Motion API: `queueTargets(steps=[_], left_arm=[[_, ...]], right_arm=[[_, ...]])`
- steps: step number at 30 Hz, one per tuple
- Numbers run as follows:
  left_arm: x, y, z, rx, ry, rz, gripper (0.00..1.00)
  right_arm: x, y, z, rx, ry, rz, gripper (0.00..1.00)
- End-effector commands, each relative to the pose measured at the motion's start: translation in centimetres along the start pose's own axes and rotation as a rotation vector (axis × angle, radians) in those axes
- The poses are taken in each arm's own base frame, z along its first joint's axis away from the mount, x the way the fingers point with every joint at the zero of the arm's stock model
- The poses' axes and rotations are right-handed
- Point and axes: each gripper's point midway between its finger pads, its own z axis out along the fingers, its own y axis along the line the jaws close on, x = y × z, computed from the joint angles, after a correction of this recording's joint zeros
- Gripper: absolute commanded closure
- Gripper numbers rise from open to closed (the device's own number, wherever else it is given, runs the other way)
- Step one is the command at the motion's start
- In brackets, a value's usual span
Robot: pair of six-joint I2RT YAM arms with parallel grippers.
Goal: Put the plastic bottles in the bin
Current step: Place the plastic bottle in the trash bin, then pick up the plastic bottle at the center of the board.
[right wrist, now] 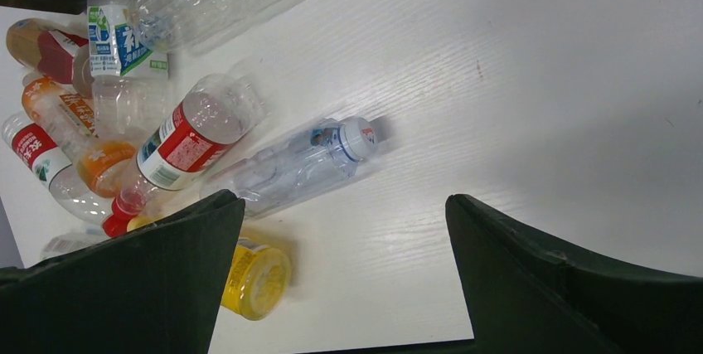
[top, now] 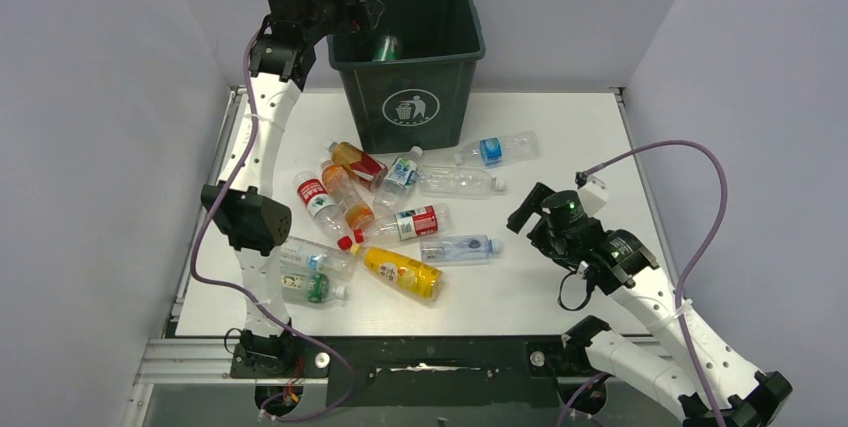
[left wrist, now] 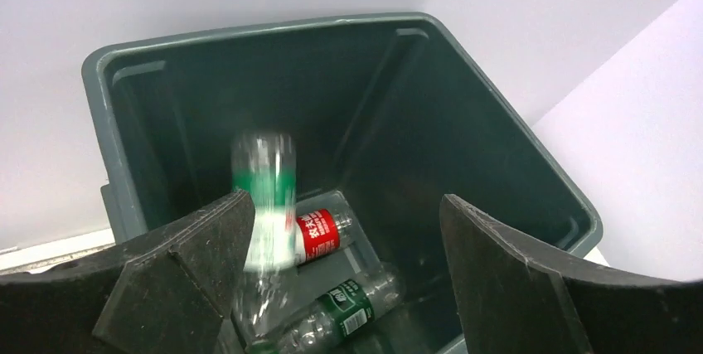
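Note:
The dark green bin (top: pixel 440 77) stands at the back of the table. My left gripper (top: pixel 362 2) hangs over its left rim, open and empty (left wrist: pixel 346 198). Just below the jaws, a green-labelled bottle (left wrist: pixel 265 196) shows as a blur inside the bin (left wrist: pixel 249 32), touching nothing. A red-labelled bottle (left wrist: pixel 319 234) and a dark-green-labelled one (left wrist: pixel 348 308) lie on the bin floor. Several plastic bottles (top: pixel 400 222) lie scattered on the table in front of the bin. My right gripper (top: pixel 527 209) is open (right wrist: pixel 341 201) just right of a clear blue-labelled bottle (right wrist: pixel 298 163) and a yellow one (right wrist: pixel 253 279).
The white table (top: pixel 560 147) is boxed in by grey walls on the left, right and back. Two clear bottles (top: pixel 480 162) lie to the right of the bin's base. A purple cable (top: pixel 690 247) loops above the right arm.

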Motion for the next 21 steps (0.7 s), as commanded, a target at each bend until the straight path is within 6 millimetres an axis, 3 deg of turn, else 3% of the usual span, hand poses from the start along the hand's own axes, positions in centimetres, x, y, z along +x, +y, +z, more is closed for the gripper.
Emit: queueTargets(steps=[1,10,21], left_arm=[[-2.0,-0.5,-1.1,0.003,-0.041,0.036,0.17],[-3.2,-3.0,-5.3,0.037,-0.047,0.009,0.16],[1.5,-6.1,-10.1,0.028,0.071,0.025,0.16]], right_arm=[[-0.3,1.2,0.2,-0.044,-0.014,0.0,0.02],[0.8,0.2,0.5,-0.048,-0.001,0.015,0.02],[1.7,0.1,1.1,-0.057,0.02,0.001,0.02]])
